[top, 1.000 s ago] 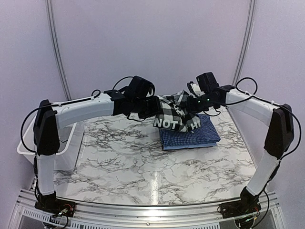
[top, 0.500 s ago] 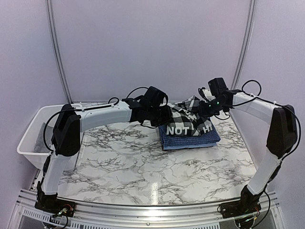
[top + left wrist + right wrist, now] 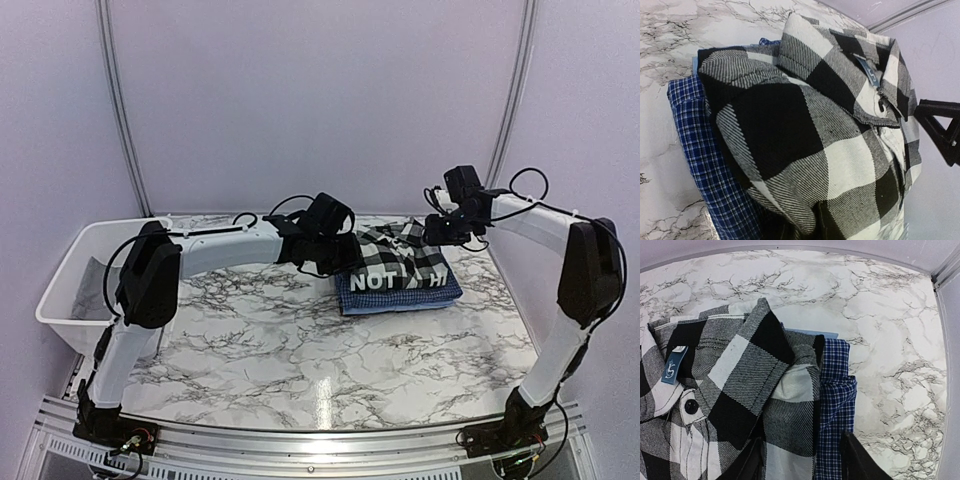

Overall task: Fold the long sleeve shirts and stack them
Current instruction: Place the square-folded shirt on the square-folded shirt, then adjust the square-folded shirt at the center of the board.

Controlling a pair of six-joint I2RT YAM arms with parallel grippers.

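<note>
- Black-and-white check shirt (image 3: pixel 395 262) is folded and lies on top of the blue checked shirt (image 3: pixel 400 296); the stack sits right of centre in the top view, on the marble bench (image 3: pixel 300 350).
- White block lettering (image 3: pixel 385 282) runs along the near edge of the check shirt and reads "NOT" plus more letters, unclear.
- Blue shirt is folded flat, with its edge showing under the check shirt along the front and left of the stack.
- Left wrist view: check shirt (image 3: pixel 805 130) fills the frame, blue shirt (image 3: pixel 695 135) peeks out lower left, and bench (image 3: pixel 670 30) shows upper left.
- Left pincer (image 3: pixel 345 258) is at the left edge of the stack, touching or just beside the cloth. Its fingers are hidden in both views, so I cannot tell whether it is spread or pinching.
- Right pincer (image 3: pixel 432 235) is at the far right corner of the stack.
- Right wrist view: pincer (image 3: pixel 802 440) is spread wide, with one finger (image 3: pixel 756 460) over the check shirt (image 3: pixel 740 390) and the other over the blue shirt (image 3: pixel 837 385) edge; it is not pinching.
- The collar of the check shirt shows a small blue label (image 3: pixel 672 365) and a dark button (image 3: pixel 691 406).
- White plastic bin (image 3: pixel 55 292) is at the left edge of the top view, well apart from the stack. Something grey is inside it, unclear what.
</note>
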